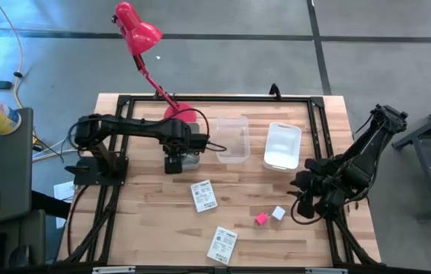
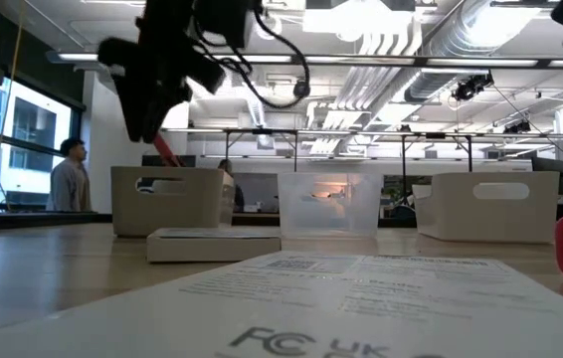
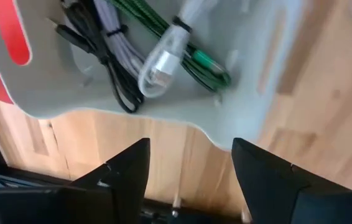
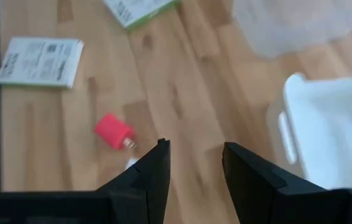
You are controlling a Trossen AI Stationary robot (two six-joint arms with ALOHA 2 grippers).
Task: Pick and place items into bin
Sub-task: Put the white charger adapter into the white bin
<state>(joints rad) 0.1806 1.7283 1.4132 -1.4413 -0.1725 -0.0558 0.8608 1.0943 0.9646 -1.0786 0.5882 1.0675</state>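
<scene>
— So, how far along am I reading this?

— Partly done, I'd say. My left gripper hangs over the grey bin beside the red lamp's base, jaws spread, holding nothing. In that bin I see a black cable, a green cable and a pale wrapped piece.

— And what's left?

— Away from the grey bin, out on the table: two white cards, a pink cube, a white cube. My right gripper waits near the cubes, jaws parted, empty. The clear bin and white bin look empty.
</scene>
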